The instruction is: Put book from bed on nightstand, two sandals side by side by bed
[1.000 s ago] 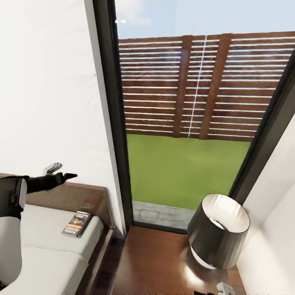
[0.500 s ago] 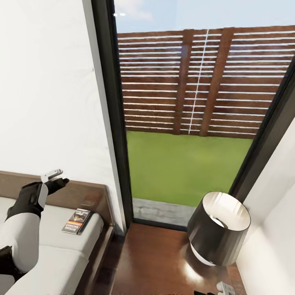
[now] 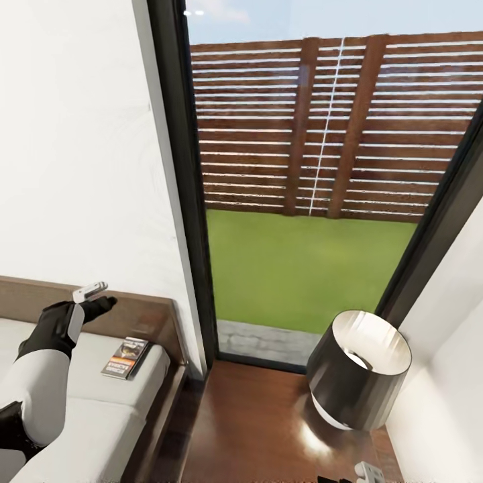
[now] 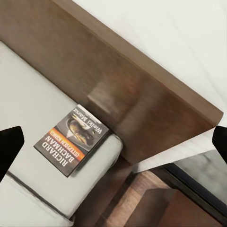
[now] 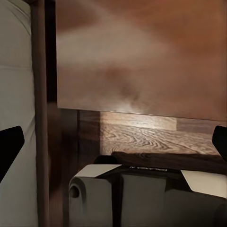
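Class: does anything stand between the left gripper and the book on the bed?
Nothing visible does. The left gripper hangs open above the book, which lies uncovered on the bed near the headboard.

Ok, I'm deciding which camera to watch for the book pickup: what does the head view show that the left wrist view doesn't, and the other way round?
Head view alone: the left gripper open above the headboard, the lamp on the nightstand, and the tall window with fence and grass outside.

Left wrist view alone: the cover lettering "RICHARD" on the book, readable close up.

Both: the book lying flat at the mattress corner, near the wooden headboard, untouched by the gripper.
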Tool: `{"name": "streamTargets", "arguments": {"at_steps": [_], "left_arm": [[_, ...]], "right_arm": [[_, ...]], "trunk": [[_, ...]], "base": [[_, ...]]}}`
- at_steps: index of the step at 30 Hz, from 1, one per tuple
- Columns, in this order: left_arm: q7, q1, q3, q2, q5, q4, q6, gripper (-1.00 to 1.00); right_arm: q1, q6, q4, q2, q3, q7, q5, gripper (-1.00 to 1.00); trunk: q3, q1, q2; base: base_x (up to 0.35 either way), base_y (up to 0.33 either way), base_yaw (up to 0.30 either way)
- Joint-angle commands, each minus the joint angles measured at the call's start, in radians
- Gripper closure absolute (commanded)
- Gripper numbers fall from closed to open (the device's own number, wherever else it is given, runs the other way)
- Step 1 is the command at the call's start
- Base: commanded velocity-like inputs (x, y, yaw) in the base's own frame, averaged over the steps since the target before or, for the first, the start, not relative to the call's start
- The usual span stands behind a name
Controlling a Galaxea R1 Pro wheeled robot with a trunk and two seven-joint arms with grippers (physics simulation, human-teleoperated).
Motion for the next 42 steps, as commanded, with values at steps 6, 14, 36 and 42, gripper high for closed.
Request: {"name": "streamTargets", "arguments": {"at_steps": [6,14,36,42], "left_arm": [[-0.003,0.003,0.008,0.001,-0.015,0.018,-0.131,-1.00],[-0.002,0.006,0.011,0.030,-0.015,0.173,-0.265,-1.00],[-0.153,0.011,0.029,0.037,0.023,0.510,-0.416,-1.00],[-0.177,0.011,0.053,0.097,0.229,0.381,-0.210,-1.00]], "right_arm": [[-0.001,0.009,-0.002,-0.001,-0.008,0.006,0.004,-1.00],[-0.001,0.009,-0.002,-0.002,-0.008,0.006,0.003,-1.00],[-0.001,0.009,-0.002,-0.002,-0.008,0.007,0.002,-1.00],[-0.001,0.009,-0.003,-0.002,-0.008,0.007,0.002,-1.00]], "trunk": [[-0.012,0.001,-0.002],[-0.024,0.001,-0.002],[-0.057,0.001,-0.002],[-0.066,0.001,-0.002]], "base": [[0.000,0.000,0.000],[0.000,0.000,0.000],[0.000,0.000,0.000],[0.000,0.000,0.000]]}}
